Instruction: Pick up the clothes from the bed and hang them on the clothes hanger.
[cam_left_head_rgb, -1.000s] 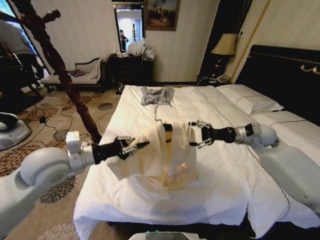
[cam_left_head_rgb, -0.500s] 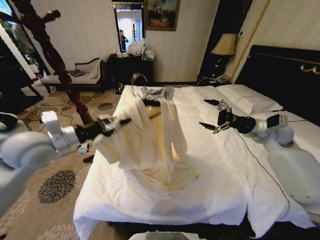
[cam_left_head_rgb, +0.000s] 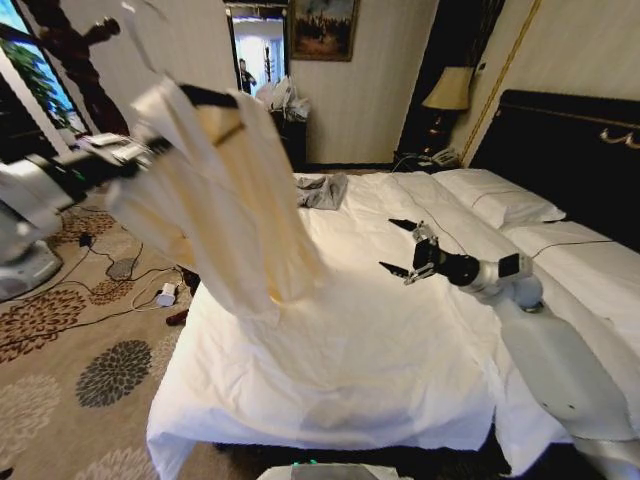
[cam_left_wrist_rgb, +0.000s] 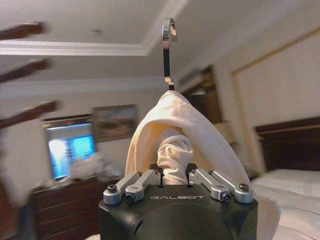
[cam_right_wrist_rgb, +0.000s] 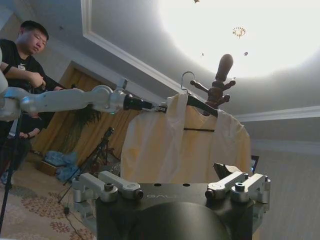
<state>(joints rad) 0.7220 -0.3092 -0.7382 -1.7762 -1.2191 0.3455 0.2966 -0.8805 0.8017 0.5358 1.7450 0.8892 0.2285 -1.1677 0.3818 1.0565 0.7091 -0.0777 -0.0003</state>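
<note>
Up and to the left went our left gripper (cam_left_head_rgb: 150, 148) since half a sec ago, w/ the clothes (cam_left_head_rgb: 235, 200) on the clothes hanger (cam_left_wrist_rgb: 168, 50), fingers pinched on the cloth. They hang off the bed (cam_left_head_rgb: 400, 350) now, by the coat stand (cam_right_wrist_rgb: 217, 85). Our right gripper (cam_left_head_rgb: 400, 247) waits over the bed, fingers wide, holding nothing.

We see soft, matt cream cloth in the clothes (cam_left_head_rgb: 225, 190), bunched between the brushed-metal fingers (cam_left_wrist_rgb: 131, 184) of the left gripper (cam_left_wrist_rgb: 175, 182). Above that grip the clothes hanger (cam_left_wrist_rgb: 168, 50) shows a polished silver wire hook; its bar beside the cloth looks matt black. The right gripper (cam_left_head_rgb: 402, 248) has a smooth black body, and beneath it the bed (cam_left_head_rgb: 400, 350) carries wrinkled white sheeting.
</note>
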